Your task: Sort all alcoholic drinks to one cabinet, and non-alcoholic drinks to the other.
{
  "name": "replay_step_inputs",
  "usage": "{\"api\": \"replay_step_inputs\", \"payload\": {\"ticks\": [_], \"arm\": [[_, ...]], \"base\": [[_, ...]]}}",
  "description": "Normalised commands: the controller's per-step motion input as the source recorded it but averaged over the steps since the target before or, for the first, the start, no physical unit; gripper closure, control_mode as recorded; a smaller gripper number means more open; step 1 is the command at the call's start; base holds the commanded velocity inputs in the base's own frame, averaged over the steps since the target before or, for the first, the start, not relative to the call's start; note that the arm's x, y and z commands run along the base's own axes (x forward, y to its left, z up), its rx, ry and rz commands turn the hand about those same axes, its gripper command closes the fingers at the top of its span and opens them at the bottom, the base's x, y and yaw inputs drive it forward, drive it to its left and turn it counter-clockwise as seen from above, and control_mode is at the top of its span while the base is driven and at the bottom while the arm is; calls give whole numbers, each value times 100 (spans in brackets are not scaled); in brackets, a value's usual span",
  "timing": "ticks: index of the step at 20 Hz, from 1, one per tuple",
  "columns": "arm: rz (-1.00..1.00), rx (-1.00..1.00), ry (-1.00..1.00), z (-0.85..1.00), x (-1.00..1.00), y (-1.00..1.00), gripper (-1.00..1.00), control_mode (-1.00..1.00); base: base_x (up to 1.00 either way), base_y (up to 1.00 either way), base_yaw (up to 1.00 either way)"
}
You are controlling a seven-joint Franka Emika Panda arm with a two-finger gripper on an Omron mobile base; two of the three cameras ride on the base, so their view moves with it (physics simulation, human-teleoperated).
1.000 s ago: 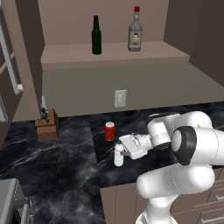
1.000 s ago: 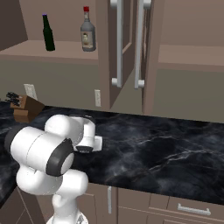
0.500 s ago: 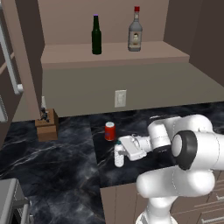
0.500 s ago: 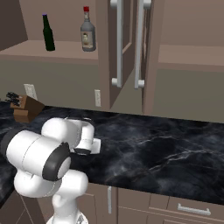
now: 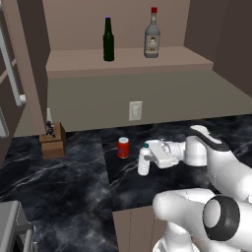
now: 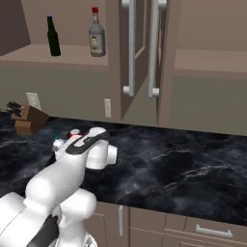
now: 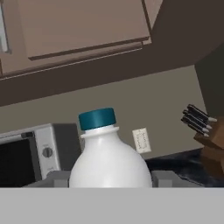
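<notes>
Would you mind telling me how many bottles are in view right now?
3. The green bottle and the red-capped clear bottle stand on the open cabinet shelf; the white plastic bottle is held above the counter, between the gripper fingers.

my arm point(image 5: 216, 162): glossy white rounded shells | my joints: dark grey round caps and bands between segments | my hand point(image 5: 162, 153): boxy white block, blunt edges | my base column point(image 6: 67, 212): fat white cylinder, black disc at the joint

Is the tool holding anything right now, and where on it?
The tool is shut on the white bottle, gripping its ribbed body from the sides, below the blue cap.
</notes>
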Motion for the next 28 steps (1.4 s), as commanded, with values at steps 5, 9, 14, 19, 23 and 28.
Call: {"api": "replay_step_inputs", "payload": {"ticks": [5, 9, 14, 19, 23, 28], "arm": [[-32, -3, 1, 92, -71, 0, 100, -100], [-37, -3, 4, 84, -67, 4, 100, -100], [-40, -7, 4, 77, -72, 8, 100, -100], [-40, -9, 6, 67, -72, 8, 100, -100], [-39, -9, 4, 58, -73, 9, 100, -100], [-40, -8, 3, 44, -77, 12, 100, -100]], "base": [[0, 0, 0], [0, 0, 0], [0, 0, 0], [0, 0, 0], [0, 0, 0], [0, 0, 0]]}}
